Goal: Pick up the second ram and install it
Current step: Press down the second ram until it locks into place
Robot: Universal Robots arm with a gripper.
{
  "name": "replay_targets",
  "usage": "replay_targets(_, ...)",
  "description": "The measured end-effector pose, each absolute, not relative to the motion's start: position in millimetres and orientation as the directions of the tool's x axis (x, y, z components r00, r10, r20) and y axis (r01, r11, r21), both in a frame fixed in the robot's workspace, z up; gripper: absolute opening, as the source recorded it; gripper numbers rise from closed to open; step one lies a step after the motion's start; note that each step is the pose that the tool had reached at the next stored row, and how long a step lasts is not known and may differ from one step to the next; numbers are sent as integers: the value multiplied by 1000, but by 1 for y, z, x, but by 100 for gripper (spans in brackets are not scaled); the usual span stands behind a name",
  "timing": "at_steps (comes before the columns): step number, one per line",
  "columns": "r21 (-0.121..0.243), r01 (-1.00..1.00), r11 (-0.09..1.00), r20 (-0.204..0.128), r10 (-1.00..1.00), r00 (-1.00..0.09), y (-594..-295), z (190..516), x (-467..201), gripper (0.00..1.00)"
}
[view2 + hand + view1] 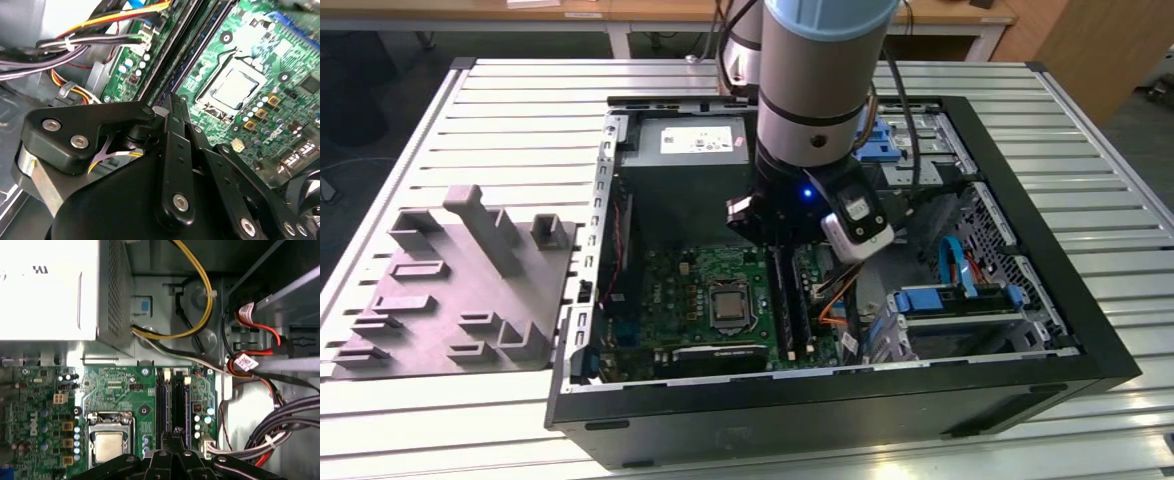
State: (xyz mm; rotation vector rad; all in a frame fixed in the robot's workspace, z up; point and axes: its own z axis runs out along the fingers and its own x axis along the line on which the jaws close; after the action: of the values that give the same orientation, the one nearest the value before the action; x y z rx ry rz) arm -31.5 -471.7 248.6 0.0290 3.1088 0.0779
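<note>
1. The second ram [176,407], a thin flat dark stick, stands on edge in the motherboard's [120,390] slots, beside the metal CPU socket [109,442].
2. The fingers [172,440] are pressed narrowly together right above the stick's end; whether they pinch it, I cannot tell.
3. Cables [280,425] crowd the slots' far side from the socket.
4. The open steel case [1014,385] sits on a ribbed desk [494,120].

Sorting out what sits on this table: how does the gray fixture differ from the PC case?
The fixture is light gray; the case is black. The fixture is a low plate with upright blocks; the case is a deep open box holding a motherboard. The fixture lies at the exterior view's left, apart from the arm, which reaches down into the case. Both rest on the slatted table.
</note>
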Motion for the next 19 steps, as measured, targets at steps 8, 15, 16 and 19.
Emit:
replay_targets(8, 52, 18, 998, -31, 20, -999, -463, 246, -32, 10)
replay_targets(15, 56, 18, 998, -31, 20, -999, -456, 240, -32, 10)
replay_targets(16, 56, 18, 998, -31, 20, -999, -454, 239, -32, 10)
replay_targets(19, 57, 18, 998, -31, 20, -999, -450, 235, -32, 10)
